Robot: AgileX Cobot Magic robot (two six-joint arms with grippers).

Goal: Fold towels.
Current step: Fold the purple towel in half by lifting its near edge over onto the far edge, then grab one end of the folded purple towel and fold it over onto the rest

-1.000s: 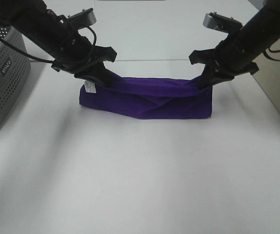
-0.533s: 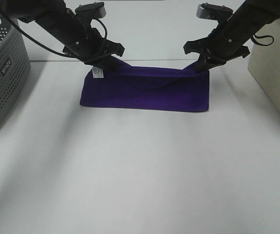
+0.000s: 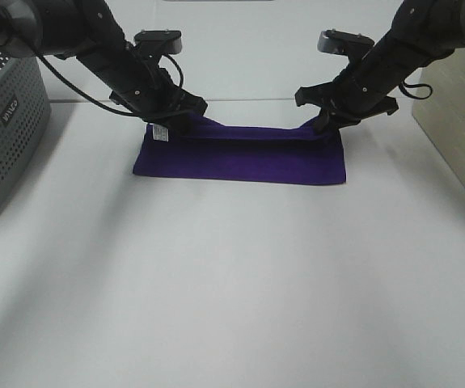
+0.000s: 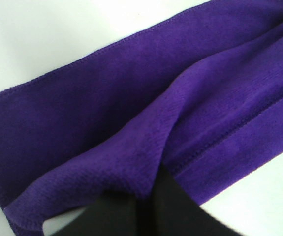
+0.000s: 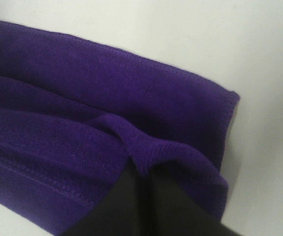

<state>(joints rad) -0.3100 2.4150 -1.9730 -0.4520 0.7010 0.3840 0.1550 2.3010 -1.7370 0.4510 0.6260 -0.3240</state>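
The deep purple towel (image 3: 240,158) lies as a long folded strip on the white table (image 3: 232,283), with its small white tag (image 3: 162,133) at the far left corner. My left gripper (image 3: 173,121) is shut on the towel's far left corner, low over the table. My right gripper (image 3: 323,123) is shut on the far right corner. In the left wrist view the towel (image 4: 131,123) bunches up between the black fingers (image 4: 180,211). In the right wrist view the towel (image 5: 82,123) is pinched the same way by the fingers (image 5: 131,206).
A grey perforated basket (image 3: 2,129) stands at the left edge of the table. A beige box (image 3: 458,121) stands at the right edge. A seam in the table runs behind the towel.
Both grippers moved away from the camera and down, carrying the towel's top edge over to the far side. The towel went from a raised, sagging bundle to a flat strip.
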